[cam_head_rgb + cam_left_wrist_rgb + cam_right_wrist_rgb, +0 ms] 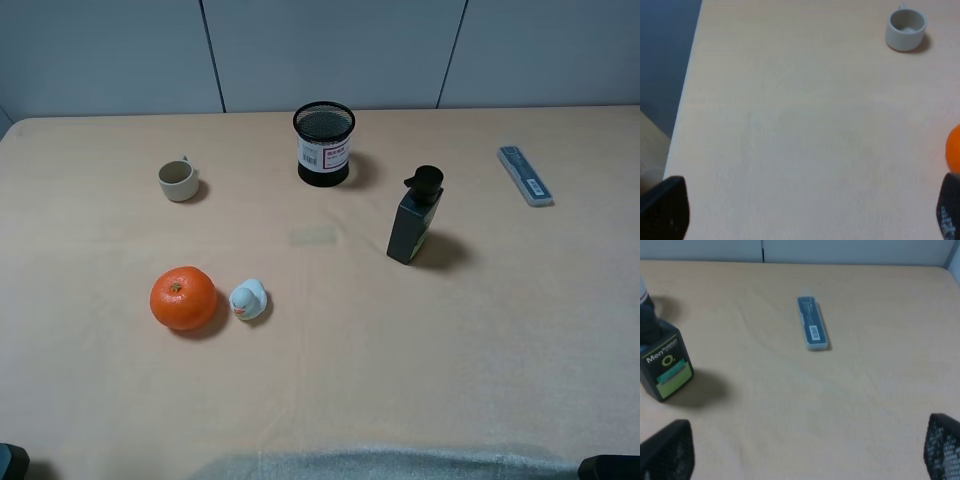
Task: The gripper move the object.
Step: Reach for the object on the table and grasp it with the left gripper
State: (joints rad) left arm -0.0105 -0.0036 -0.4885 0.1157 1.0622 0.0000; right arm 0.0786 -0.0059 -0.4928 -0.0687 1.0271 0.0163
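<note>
Cup (178, 181) round, matte beige; left fingers (665, 210) and right fingers (667, 452) spread wide, empty.

The place looks like a robotics lab or test room. A plain beige bench (480, 350) stands against grey wall panels (330, 50) and carries unrelated props spaced apart: a mesh pen holder (323, 144), an orange (183, 298), a toy duck (247, 299), a black bottle (414, 220), a slim blue case (525, 175) and a small cup (178, 181).

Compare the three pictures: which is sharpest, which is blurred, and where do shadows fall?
Exterior high view: sharp, evenly lit, soft shadows right of the dark square pump bottle and black mesh pen holder. Left wrist view: blurred throughout; small beige-grey handled cup looks soft. Right wrist view: fairly sharp, bottle label partly readable.
</note>
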